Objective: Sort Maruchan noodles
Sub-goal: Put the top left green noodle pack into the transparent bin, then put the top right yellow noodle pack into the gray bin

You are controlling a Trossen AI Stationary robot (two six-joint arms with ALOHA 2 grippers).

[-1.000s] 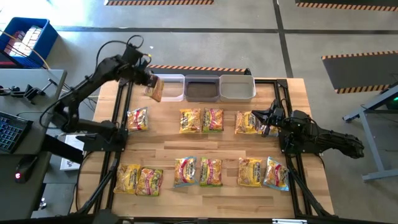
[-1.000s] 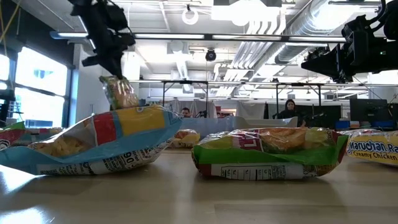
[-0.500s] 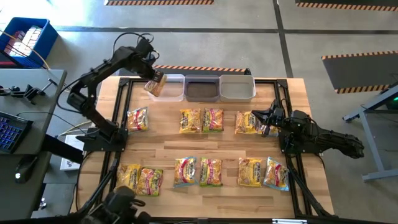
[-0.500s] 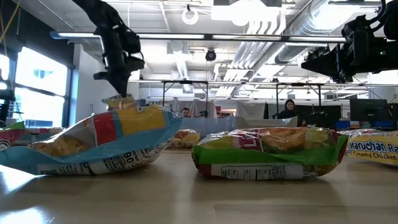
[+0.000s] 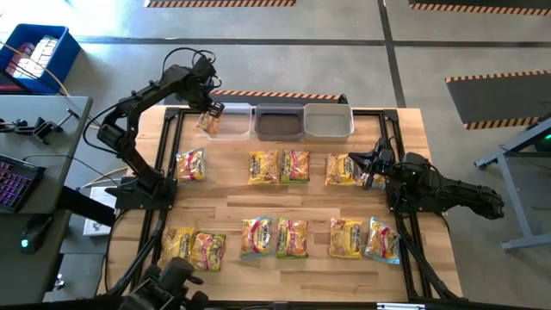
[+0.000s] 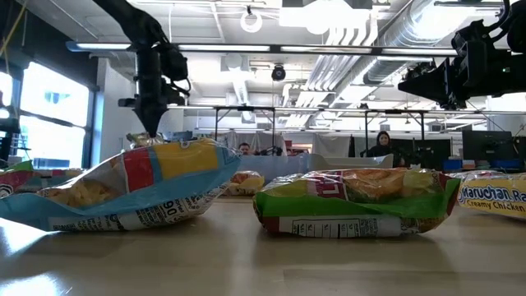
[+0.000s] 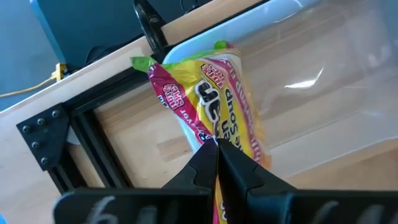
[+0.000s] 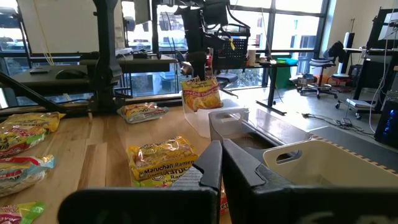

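My left gripper [image 5: 209,111] is shut on a Maruchan noodles packet [image 7: 214,99], yellow with pink-red and green print, over the left end of the left clear bin [image 5: 238,120]. The same packet [image 8: 200,93] shows far off in the right wrist view. Several other packets lie flat on the table in two rows, such as one far-row packet [image 5: 263,167] and one near-row packet [image 5: 291,238]. My right gripper [image 5: 355,158] is shut and level, with nothing in it, above a far-row packet [image 5: 343,170] at the right. My left gripper pinches the packet's upper end [image 7: 210,135] between its two fingers, coming from above and pointing steeply down. The packet hangs below the fingers, nearly upright, its lower end [image 7: 186,65] at the bin's left wall. Whether it touches the bin I cannot tell.
Beside the left bin stand a dark-bottomed middle bin [image 5: 280,124] and a right bin [image 5: 329,121], in a row along the far edge. Black frame rails [image 5: 168,146] run along the table's sides. A blue-edged packet [image 6: 123,193] and a green one [image 6: 353,201] lie close to the low camera.
My left gripper has sunk toward the left bin and tipped to point more steeply down, staying shut on the packet. The packet has come down with it from well above the table to the bin's left end.
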